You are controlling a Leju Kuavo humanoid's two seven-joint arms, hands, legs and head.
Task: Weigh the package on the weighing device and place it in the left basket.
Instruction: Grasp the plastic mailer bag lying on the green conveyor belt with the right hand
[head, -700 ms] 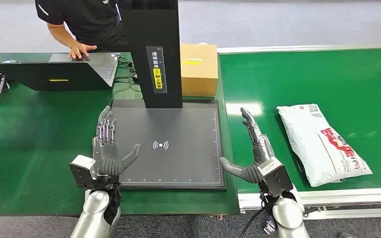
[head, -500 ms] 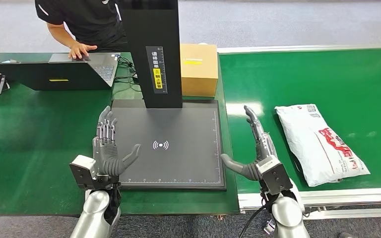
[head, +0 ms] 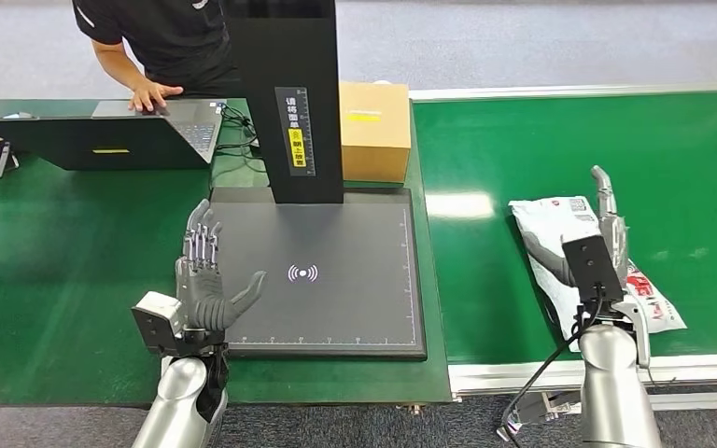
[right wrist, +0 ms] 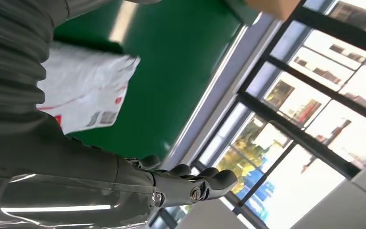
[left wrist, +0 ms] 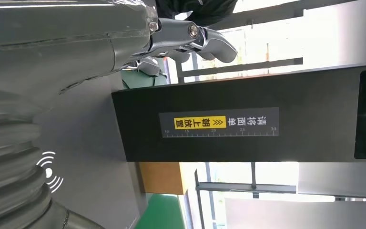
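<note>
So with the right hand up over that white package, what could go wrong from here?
The right hand is open above the package, which is a soft bag that may sag or slip if pinched at one spot. Swinging it to the scale platform, it could clip the black column or the open left hand.

Cardboard box (head: 373, 131) behind the platform, open laptop (head: 103, 135), person's hand (head: 152, 93) on it

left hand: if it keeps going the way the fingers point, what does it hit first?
Probably nothing soon. The left robot hand hangs open at the scale plate's left edge, fingers pointing away from the robot. That line runs past the black post toward the laptop; height is unclear, so it may pass over it.
</note>
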